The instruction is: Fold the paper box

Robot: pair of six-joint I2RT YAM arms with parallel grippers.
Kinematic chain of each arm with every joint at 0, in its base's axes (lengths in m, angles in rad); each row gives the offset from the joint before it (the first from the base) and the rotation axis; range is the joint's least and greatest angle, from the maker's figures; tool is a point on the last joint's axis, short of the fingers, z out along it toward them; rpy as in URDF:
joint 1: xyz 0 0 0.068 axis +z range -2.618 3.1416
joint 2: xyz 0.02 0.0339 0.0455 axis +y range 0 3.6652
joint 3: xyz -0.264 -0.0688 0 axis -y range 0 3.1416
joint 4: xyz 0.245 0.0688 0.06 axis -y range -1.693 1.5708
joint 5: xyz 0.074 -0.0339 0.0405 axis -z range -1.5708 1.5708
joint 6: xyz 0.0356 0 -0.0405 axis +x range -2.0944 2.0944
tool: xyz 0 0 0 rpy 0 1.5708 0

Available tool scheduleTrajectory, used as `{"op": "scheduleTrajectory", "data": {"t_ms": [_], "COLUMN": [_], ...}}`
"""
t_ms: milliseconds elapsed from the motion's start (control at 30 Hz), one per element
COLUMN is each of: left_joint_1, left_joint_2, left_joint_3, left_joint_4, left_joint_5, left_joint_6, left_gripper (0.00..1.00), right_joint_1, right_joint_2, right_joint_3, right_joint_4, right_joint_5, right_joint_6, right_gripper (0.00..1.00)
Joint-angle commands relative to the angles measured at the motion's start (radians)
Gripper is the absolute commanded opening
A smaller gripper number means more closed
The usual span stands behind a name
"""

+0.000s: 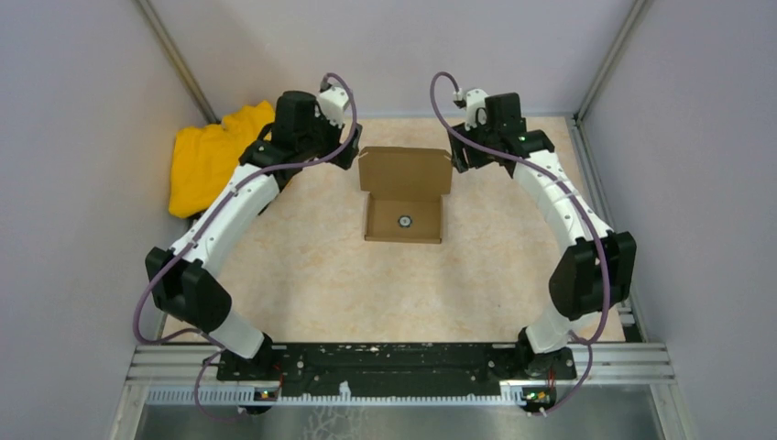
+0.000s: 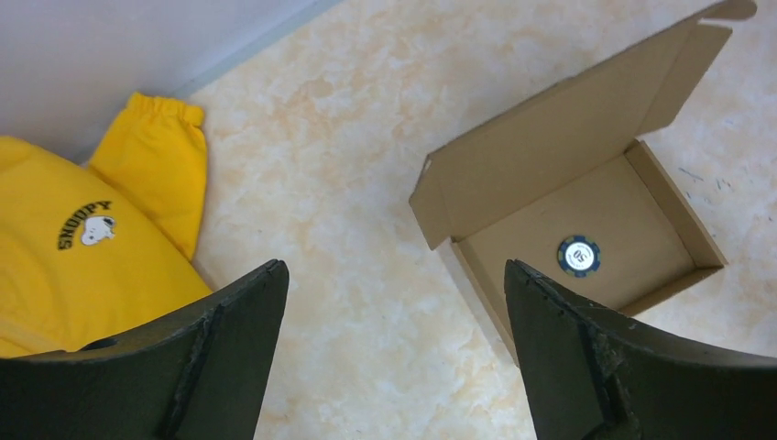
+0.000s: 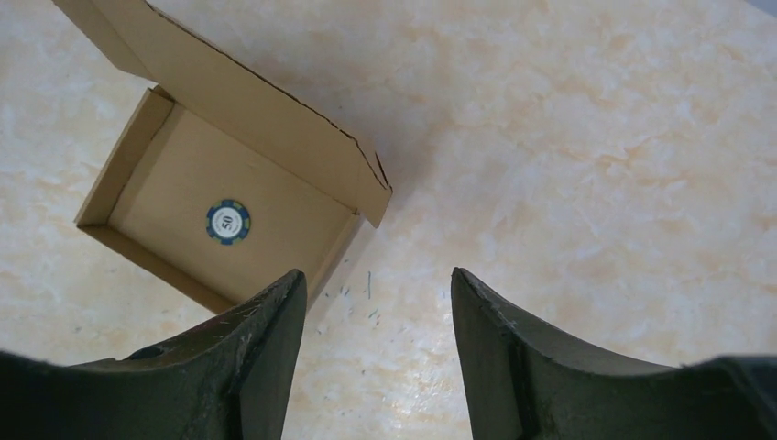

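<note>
The plain brown cardboard mailer box (image 1: 404,170) sits mid-table toward the far side, mouth up, with 1 blue-and-white poker chip (image 3: 228,222) inside. Its lid stands along the far edge, and the hinge, its long axis, runs left-right. It is likely light, stiff and easily creased, so push the lid's top edge. The left gripper (image 2: 394,266) gapes wide and the right gripper (image 3: 376,272) is narrower; both are empty.

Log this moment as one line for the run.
paper box: lid open | chip: inside box | left gripper: open, empty | right gripper: open, empty | sweatshirt: left of box, apart
</note>
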Motion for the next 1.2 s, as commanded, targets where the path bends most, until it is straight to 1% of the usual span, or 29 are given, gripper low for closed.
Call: {"op": "scheduleTrajectory", "data": {"t_ms": [0, 67, 133, 233, 267, 300, 367, 400, 433, 533, 633, 733, 867, 1167], "left_joint_1": [0.009, 0.009, 0.009, 0.015, 0.024, 0.032, 0.036, 0.035, 0.035, 0.035, 0.036, 0.038, 0.044, 0.064], "left_joint_2": [0.024, 0.047, 0.045, 0.003, 0.001, 0.007, 0.022, 0.028, 0.032, 0.037, 0.045, 0.078, 0.117, 0.153], "left_joint_3": [0.037, 0.028, 0.001, -0.133, -0.152, -0.162, -0.187, -0.199, -0.21, -0.228, -0.241, -0.224, -0.202, -0.181], "left_joint_4": [0.043, 0.049, 0.066, 0.193, 0.224, 0.236, 0.264, 0.279, 0.294, 0.318, 0.354, 0.376, 0.397, 0.418], "left_joint_5": [0.011, -0.003, 0.019, 0.02, 0.035, 0.045, 0.06, 0.074, 0.078, 0.055, 0.065, 0.048, 0.056, 0.118], "left_joint_6": [0.009, -0.009, -0.018, 0.011, 0.012, 0.013, 0.034, 0.05, 0.058, 0.066, 0.091, 0.109, 0.131, 0.133], "left_gripper": [0.93, 0.93, 0.93, 0.93, 0.91, 0.89, 0.77, 0.73, 0.72, 0.73, 0.75, 0.77, 0.87, 0.86], "right_joint_1": [-0.006, -0.006, -0.006, -0.005, -0.005, -0.005, -0.005, -0.005, -0.005, -0.006, -0.006, -0.006, -0.006, -0.006], "right_joint_2": [0.044, 0.083, 0.114, 0.133, 0.133, 0.133, 0.134, 0.132, 0.129, 0.121, 0.127, 0.145, 0.158, 0.174], "right_joint_3": [0.026, 0.01, 0.003, -0.021, -0.031, -0.037, -0.038, -0.036, -0.038, -0.042, -0.041, -0.029, -0.013, -0.001], "right_joint_4": [0.061, 0.095, 0.112, 0.16, 0.181, 0.197, 0.21, 0.21, 0.212, 0.232, 0.255, 0.266, 0.268, 0.267], "right_joint_5": [-0.014, -0.043, -0.071, -0.078, -0.092, -0.101, -0.093, -0.088, -0.079, -0.053, -0.057, -0.054, -0.063, -0.072], "right_joint_6": [-0.099, -0.11, -0.116, -0.116, -0.113, -0.11, -0.107, -0.11, -0.114, -0.117, -0.112, -0.104, -0.101, -0.108], "right_gripper": [0.57, 0.56, 0.54, 0.5, 0.48, 0.47, 0.45, 0.45, 0.44, 0.44, 0.44, 0.41, 0.38, 0.33]}}
